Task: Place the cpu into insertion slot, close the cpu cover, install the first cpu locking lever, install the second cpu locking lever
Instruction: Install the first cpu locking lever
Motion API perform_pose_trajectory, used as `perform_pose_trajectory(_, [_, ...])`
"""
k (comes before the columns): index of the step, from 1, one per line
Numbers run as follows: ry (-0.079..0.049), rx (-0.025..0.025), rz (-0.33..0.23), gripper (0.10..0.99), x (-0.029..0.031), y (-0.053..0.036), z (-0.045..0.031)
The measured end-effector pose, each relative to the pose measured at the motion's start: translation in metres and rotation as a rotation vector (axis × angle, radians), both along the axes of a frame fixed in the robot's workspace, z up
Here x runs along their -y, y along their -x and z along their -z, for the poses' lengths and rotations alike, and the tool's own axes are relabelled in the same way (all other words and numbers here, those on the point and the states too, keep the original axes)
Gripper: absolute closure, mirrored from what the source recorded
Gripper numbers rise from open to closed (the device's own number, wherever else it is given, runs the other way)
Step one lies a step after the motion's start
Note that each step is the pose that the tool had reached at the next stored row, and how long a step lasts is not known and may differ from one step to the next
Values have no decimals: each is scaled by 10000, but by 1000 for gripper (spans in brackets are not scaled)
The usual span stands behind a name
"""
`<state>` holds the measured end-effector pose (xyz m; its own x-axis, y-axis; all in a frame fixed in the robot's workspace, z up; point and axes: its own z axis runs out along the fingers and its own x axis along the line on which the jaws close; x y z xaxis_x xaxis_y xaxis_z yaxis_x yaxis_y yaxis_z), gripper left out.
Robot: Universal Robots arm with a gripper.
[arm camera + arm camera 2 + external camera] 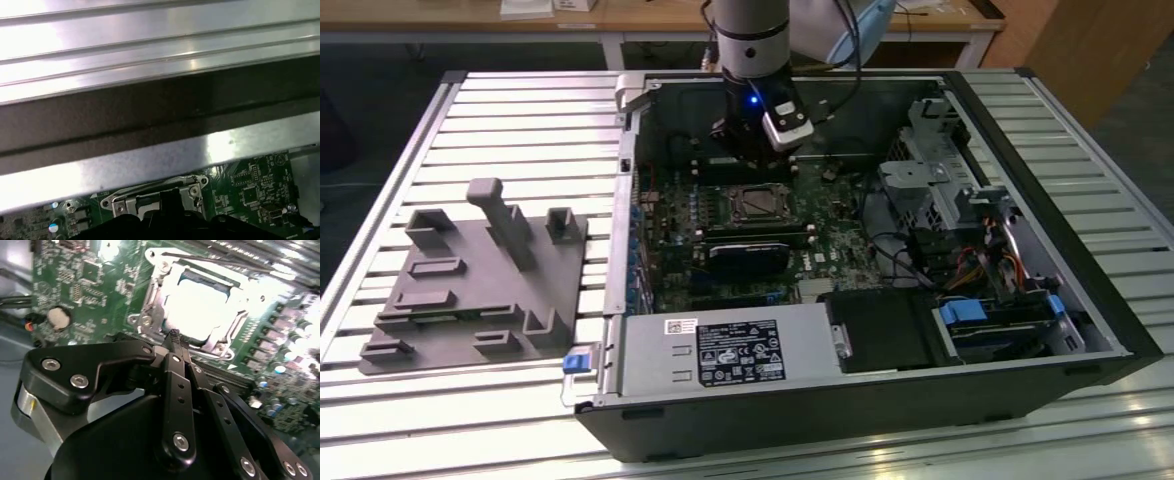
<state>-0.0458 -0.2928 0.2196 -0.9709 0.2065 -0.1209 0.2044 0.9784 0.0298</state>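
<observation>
My gripper [751, 168] reaches down into the open computer case [1067, 300], just beyond the far edge of the insertion slot [758, 204]. In the second wrist view the black fingers [176, 370] are pressed together, shut, with nothing seen between them, and the gripper's tip [174, 336] hovers at the socket's edge. The silvery cpu cover [152, 300] lies flat on the socket, and the pale, glaring face of the cpu [200, 305] shows through its window. A thin metal lever rod [220, 262] runs along one side of the socket. The first wrist view shows the cover's rim [125, 202].
A grey moulded fixture [467, 280] sits on the slatted table at the exterior view's left. Inside the case are a black card [750, 252], the power supply [720, 352], a drive cage [934, 190] and cables. The case wall [150, 115] rises close behind the socket.
</observation>
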Motion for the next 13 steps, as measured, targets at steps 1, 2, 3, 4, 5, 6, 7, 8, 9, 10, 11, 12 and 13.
perform_pose_trajectory(1, [35,-101,0,980,0,-3,2])
perform_pose_trajectory(2, [63,-184,0,980,1,-4,3])
perform_pose_trajectory(3, [84,-256,0,980,3,-5,4])
perform_pose_trajectory(4, [97,-298,0,980,6,-5,6])
perform_pose_trajectory(5, [108,-334,0,980,12,-5,7])
perform_pose_trajectory(6, [115,-366,0,980,20,-5,8])
perform_pose_trajectory(7, [120,-390,0,980,30,-6,9])
perform_pose_trajectory(8, [125,-402,1,980,42,-6,10])
perform_pose_trajectory(9, [130,-409,0,980,53,-6,11])
perform_pose_trajectory(10, [137,-415,0,980,64,-6,11])
perform_pose_trajectory(11, [144,-417,0,980,76,-6,12])
perform_pose_trajectory(12, [151,-419,0,980,90,-6,12])
perform_pose_trajectory(13, [158,-419,0,980,104,-6,12])
